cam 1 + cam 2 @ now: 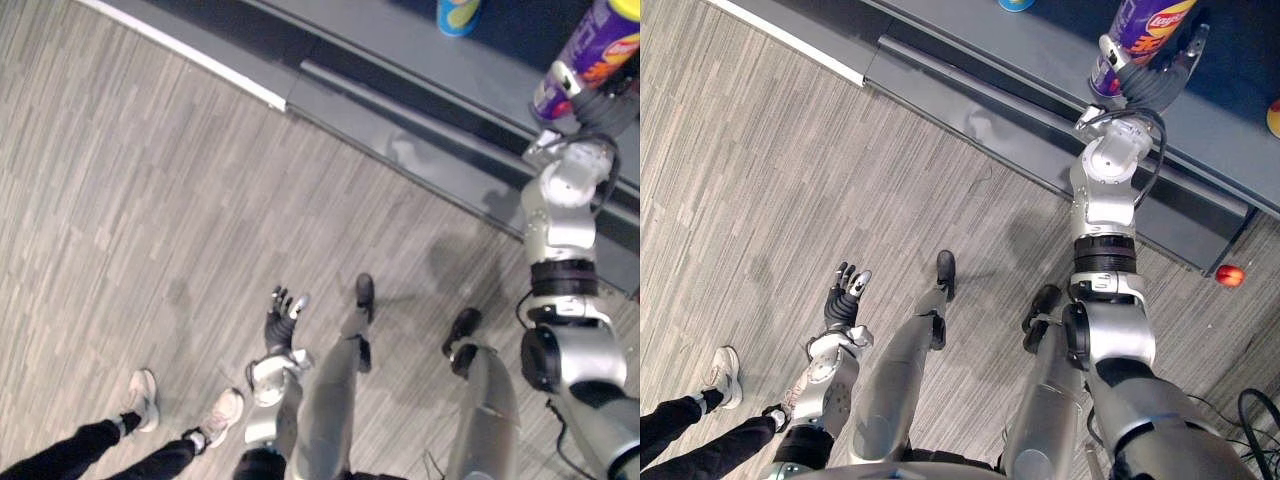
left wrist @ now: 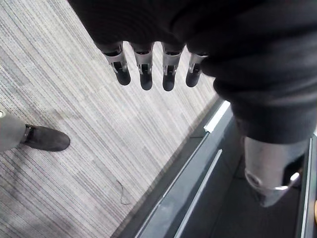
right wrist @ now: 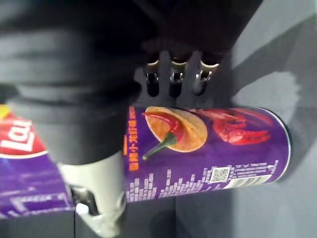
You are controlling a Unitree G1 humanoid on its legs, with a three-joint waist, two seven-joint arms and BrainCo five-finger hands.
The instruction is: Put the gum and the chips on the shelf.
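**Q:** Which containers can be seen, and what is in them?

**A:** There are three. A tall purple chips can (image 3: 213, 144), printed with a crisp, a red chilli and a lobster, stands between the open fingers and thumb of the robot's right hand (image 1: 1148, 92). Its contents are hidden. A smaller blue tub (image 1: 455, 15) with yellow-green on it stands further back on the shelf (image 1: 380, 45), well apart from the can. I cannot tell what it holds. An orange one shows only in part at the right edge of the view.

**Q:** Where exactly is the chips can?

**A:** It stands upright on the flat grey top of the low, dark shelf. The right wrist view shows its shadow on that surface just past its base.

**Q:** How is the right hand placed?

**A:** The right arm reaches forward, stretched out almost straight. The hand is open around the can, with the fingers clear of it, so the can is not clasped.

**Q:** And the other hand?

**A:** The left hand (image 1: 283, 310) hangs low at the robot's side, above the grey plank floor (image 1: 120, 200). Its fingers (image 2: 145, 74) are straight, slightly fanned, and hold nothing.

**Q:** Anything else nearby?

**A:** A person's legs (image 1: 145, 400), in dark trousers and pale shoes, stand on the floor near the left hand. A small red ball (image 1: 1230, 275) lies on the floor just beside the foot of the shelf.
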